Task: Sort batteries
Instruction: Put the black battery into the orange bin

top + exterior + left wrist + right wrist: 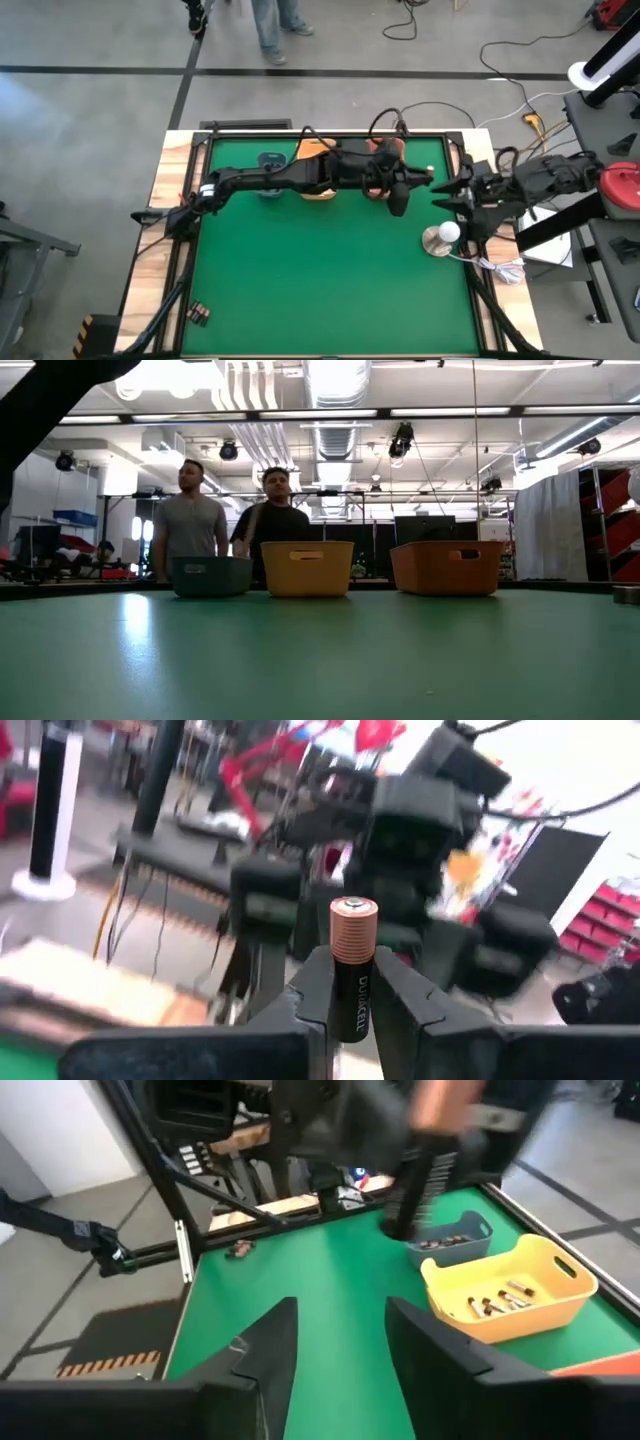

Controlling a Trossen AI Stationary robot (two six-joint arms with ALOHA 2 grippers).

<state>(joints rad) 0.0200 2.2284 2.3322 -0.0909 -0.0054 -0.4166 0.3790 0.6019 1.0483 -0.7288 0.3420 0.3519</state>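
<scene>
My left gripper (428, 178) reaches across the far part of the table toward its right side and is shut on a black, copper-topped battery (353, 960). My right gripper (455, 196) stands just beyond it at the right edge, facing it, fingers open (340, 1342) and touching nothing. More batteries lie inside the grey-blue bin (455, 1240) and the yellow bin (510, 1295). A few others rest on the green mat at its near left corner (198, 314), seen far off in the right wrist view (240, 1248). My left gripper pinches the battery by its black lower half (352, 1005) between the two fingers (310, 990). The battery lies across the fingers, and its copper end (353, 925) sticks out above them. The fingers come roughly level, pointing toward the table's right side; the battery is lifted clear.
Three bins stand in a row at the far edge: grey-blue (210, 575), yellow-orange (306, 567), orange (447, 566). A round white-and-silver object (440, 238) sits near the right edge. Two people stand behind the table (190, 520). The middle of the green mat (320, 270) is bare.
</scene>
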